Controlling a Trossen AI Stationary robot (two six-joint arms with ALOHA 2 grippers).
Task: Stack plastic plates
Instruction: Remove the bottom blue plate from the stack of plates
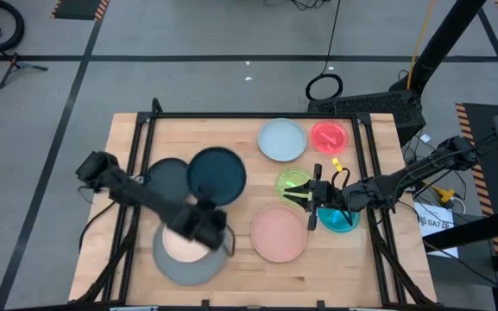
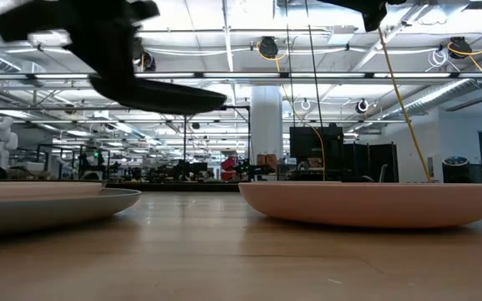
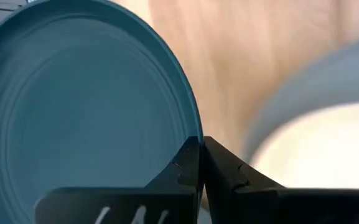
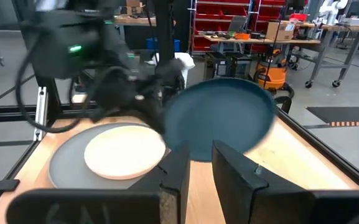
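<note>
My left gripper (image 1: pixel 213 207) is shut on a dark teal plate (image 1: pixel 217 173), which it holds above the table between a charcoal plate (image 1: pixel 164 177) and a salmon pink plate (image 1: pixel 279 233). A cream plate (image 1: pixel 182 245) lies in a large grey plate (image 1: pixel 188 268) at the near edge, just below the left gripper. Light blue (image 1: pixel 281 138), red (image 1: pixel 329 136), green (image 1: pixel 292 181) and teal (image 1: pixel 342 221) plates lie flat on the right. My right gripper (image 4: pixel 199 171) hovers open over the green and teal plates, with nothing between its fingers. My left gripper pinches the dark teal plate's rim (image 3: pixel 195 134) between its two fingers, at the edge nearest the table's front. The fingers slant down from the near left. The plate (image 2: pixel 161 96) is lifted well clear of the table, slightly tilted, and reaches away from the fingers toward the far side.
Black rails (image 1: pixel 141 155) of the frame run along the table's left and right sides. Bare wood (image 1: pixel 231 276) shows between the grey and pink plates at the near edge. Cables and a dark stand (image 1: pixel 378 104) lie beyond the far right corner.
</note>
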